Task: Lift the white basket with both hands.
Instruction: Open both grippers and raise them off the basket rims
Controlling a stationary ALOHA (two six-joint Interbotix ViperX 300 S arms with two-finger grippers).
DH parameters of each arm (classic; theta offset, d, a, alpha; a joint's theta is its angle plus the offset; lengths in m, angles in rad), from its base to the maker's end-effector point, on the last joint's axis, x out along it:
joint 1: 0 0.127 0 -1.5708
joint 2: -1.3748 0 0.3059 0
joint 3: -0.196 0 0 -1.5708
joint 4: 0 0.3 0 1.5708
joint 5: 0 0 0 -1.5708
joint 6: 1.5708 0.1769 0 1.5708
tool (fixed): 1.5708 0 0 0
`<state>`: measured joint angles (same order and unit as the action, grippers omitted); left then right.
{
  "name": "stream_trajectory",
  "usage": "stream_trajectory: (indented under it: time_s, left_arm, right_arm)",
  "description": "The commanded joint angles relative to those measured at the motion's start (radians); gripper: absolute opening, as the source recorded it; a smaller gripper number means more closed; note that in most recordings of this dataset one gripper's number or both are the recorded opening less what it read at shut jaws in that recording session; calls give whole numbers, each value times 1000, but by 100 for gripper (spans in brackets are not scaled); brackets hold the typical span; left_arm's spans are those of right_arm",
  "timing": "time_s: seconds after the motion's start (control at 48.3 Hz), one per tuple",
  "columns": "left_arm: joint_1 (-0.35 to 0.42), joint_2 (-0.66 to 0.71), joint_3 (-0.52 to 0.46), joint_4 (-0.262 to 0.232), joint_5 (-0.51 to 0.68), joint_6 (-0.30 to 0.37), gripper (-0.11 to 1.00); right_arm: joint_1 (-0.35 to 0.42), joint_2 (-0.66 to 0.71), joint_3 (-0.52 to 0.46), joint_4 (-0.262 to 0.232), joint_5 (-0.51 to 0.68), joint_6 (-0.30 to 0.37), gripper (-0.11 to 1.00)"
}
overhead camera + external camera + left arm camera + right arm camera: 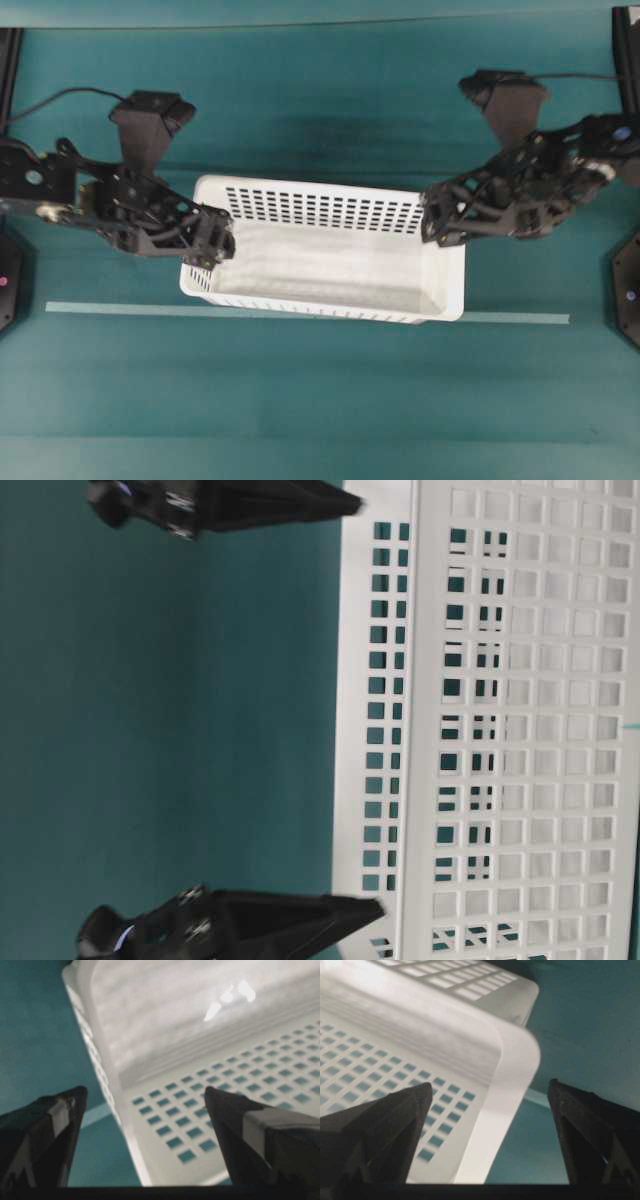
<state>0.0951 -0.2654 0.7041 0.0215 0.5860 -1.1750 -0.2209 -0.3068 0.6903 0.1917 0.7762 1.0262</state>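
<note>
From my station the table-level view is turned on its side and cuts off most of the white basket [520, 730], showing only slotted wall and two black finger tips near its rim; whether they touch it I cannot tell. In the overhead view the left gripper [215, 247] covers the basket's left rim and the right gripper [440, 222] its right rim, so contact is hidden there too. My left wrist camera shows the left gripper's fingers [45, 1135] spread wide, one outside the wall and one over the slotted inside, clasping nothing; the right wrist camera shows the right gripper's fingers [385, 1125] likewise apart, astride the rounded rim corner, gripping nothing. The basket [330, 250] sits mid-table, mouth up, long axis running left to right between the arms. It rests on a teal tabletop [320, 400], just behind a pale tape line [120, 308].
</note>
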Motion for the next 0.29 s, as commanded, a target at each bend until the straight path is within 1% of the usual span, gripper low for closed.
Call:
stream_trajectory:
  time_s: [0.0,0.124,0.186,0.269]
  left_arm:
    - [-2,-41,-18,2,37,17,96]
    - [5,-117,-34,5,89,58,95]
    - [5,-153,-48,5,87,86,95]
    - [3,-199,-57,5,84,133,95]
  right_arm:
    - [-8,-26,-21,3,20,0,95]
    - [-18,-81,-28,2,20,-5,95]
    - [-18,-112,-32,-8,2,-18,95]
    - [-14,-149,-32,-23,-49,-55,95]
